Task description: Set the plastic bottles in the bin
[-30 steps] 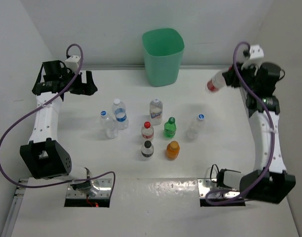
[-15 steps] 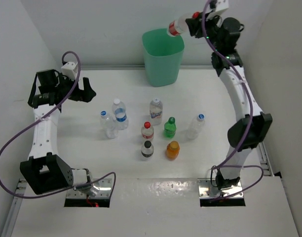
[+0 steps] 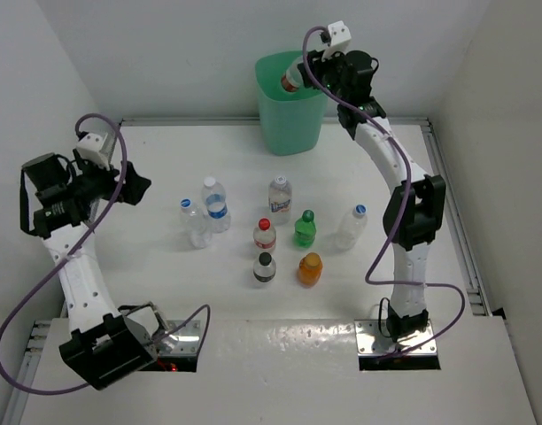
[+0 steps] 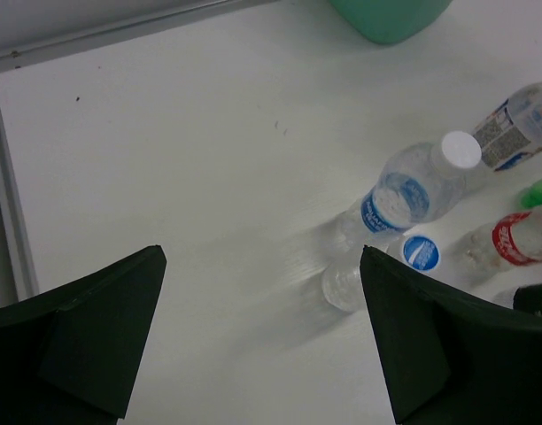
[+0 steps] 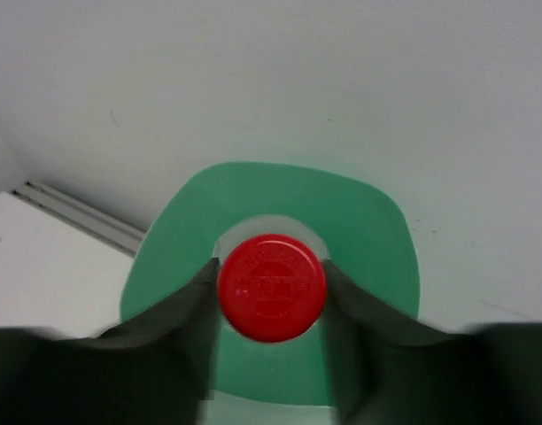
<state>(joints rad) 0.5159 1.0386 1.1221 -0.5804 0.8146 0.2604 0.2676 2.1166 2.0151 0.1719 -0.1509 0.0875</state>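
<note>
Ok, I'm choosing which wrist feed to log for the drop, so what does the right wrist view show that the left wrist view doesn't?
Only the right wrist view: the right gripper shut on a red-capped bottle, cap toward the camera, framed against the open mouth of the bin.
Only the left wrist view: the left gripper open and empty above the table, with a white-capped bottle, a blue-capped bottle and a red-labelled bottle at right.
Both: the bin, its mouth in one, only its base in the other.

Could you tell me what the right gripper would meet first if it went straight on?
Probably the inside of the bin: the right gripper, holding a red-capped bottle, points into its mouth; depth is unclear.
</note>
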